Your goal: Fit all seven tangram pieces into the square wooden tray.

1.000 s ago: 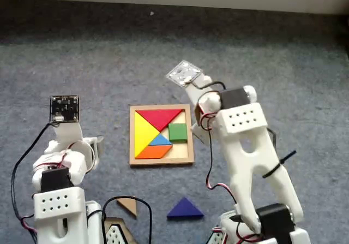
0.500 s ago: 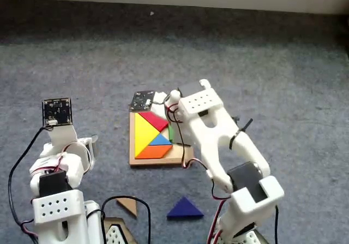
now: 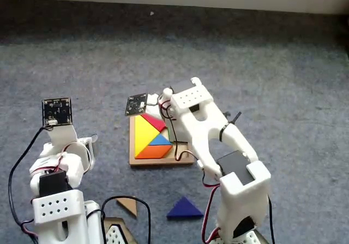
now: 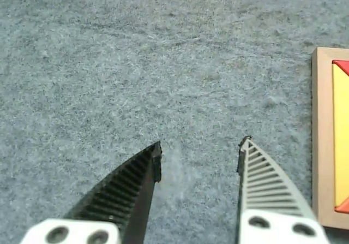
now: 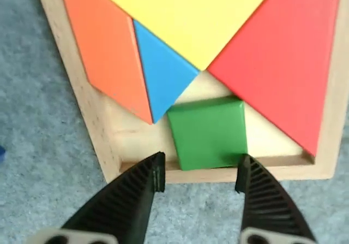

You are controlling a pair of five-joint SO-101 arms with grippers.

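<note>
The square wooden tray (image 5: 65,69) holds a yellow triangle (image 5: 191,15), a red triangle (image 5: 283,58), an orange parallelogram (image 5: 106,53), a small blue triangle (image 5: 163,75) and a green square (image 5: 208,132). My right gripper (image 5: 200,172) is open over the tray's rim, one fingertip on each side of the green square's near edge. In the high view the right arm (image 3: 202,124) covers the right half of the tray (image 3: 132,146). A dark blue triangle (image 3: 184,208) and a tan triangle (image 3: 128,204) lie on the carpet in front of the tray. My left gripper (image 4: 200,159) is open and empty over carpet, left of the tray (image 4: 322,135).
Grey carpet spreads wide behind and to the right of the tray. A black cable (image 3: 122,200) loops around the tan triangle near the arm bases. The left arm (image 3: 57,167) stands at the front left.
The right arm has swung from the tray's right side to over the tray, now hiding the green square from above. The left arm has shifted slightly.
</note>
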